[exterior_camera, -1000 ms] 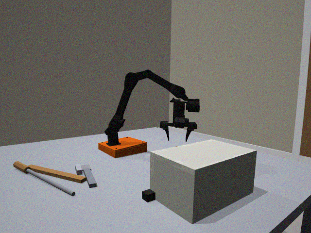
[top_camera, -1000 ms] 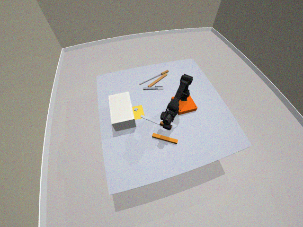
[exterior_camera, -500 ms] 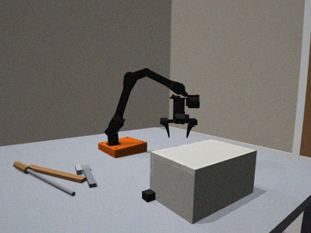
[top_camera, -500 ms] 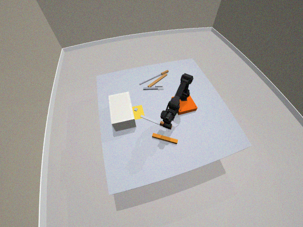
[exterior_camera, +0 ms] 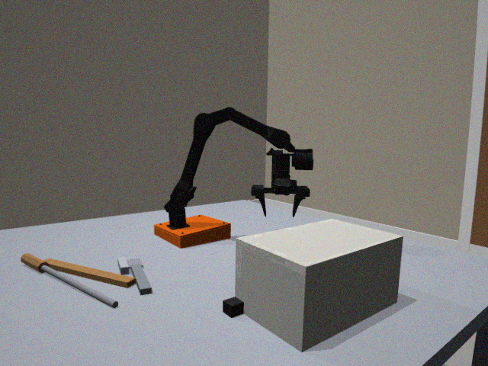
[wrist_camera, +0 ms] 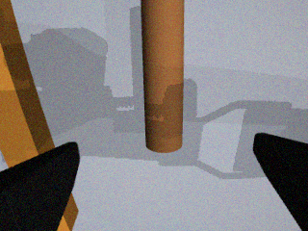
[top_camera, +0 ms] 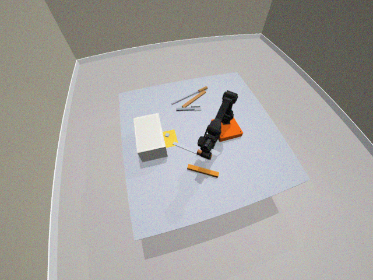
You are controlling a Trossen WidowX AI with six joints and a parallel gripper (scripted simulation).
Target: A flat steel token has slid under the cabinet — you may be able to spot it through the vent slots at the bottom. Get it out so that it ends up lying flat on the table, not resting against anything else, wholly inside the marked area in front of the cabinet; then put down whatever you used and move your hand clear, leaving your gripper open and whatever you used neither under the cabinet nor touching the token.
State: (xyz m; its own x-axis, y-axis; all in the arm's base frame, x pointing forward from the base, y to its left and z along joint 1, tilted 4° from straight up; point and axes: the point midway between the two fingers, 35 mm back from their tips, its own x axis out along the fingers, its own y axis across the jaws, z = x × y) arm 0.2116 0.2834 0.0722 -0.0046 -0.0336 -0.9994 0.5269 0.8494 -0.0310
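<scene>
The steel token (top_camera: 166, 135) lies on the yellow marked area (top_camera: 172, 140), near the cabinet (top_camera: 148, 132) (exterior_camera: 315, 244); it looks inside the outline. Whether it is wholly flat is too small to tell. The thin rod tool (top_camera: 185, 148) lies on the table, its small tip at the area's front corner, apart from the token and outside the cabinet. Its round wooden handle (top_camera: 199, 152) (wrist_camera: 164, 96) lies below my gripper. My gripper (exterior_camera: 279, 216) (wrist_camera: 168, 146) is open and empty, raised above the handle, with a fingertip on either side of it in the wrist view.
An orange bar (top_camera: 202, 170) (wrist_camera: 14, 106) lies beside the handle. A wooden-handled rod (top_camera: 185, 97) (exterior_camera: 78, 285), a wooden stick (top_camera: 194, 99) (exterior_camera: 90, 271) and a grey metal piece (top_camera: 185, 109) (exterior_camera: 141, 277) lie farther off. A black block (exterior_camera: 233, 306) is by the cabinet.
</scene>
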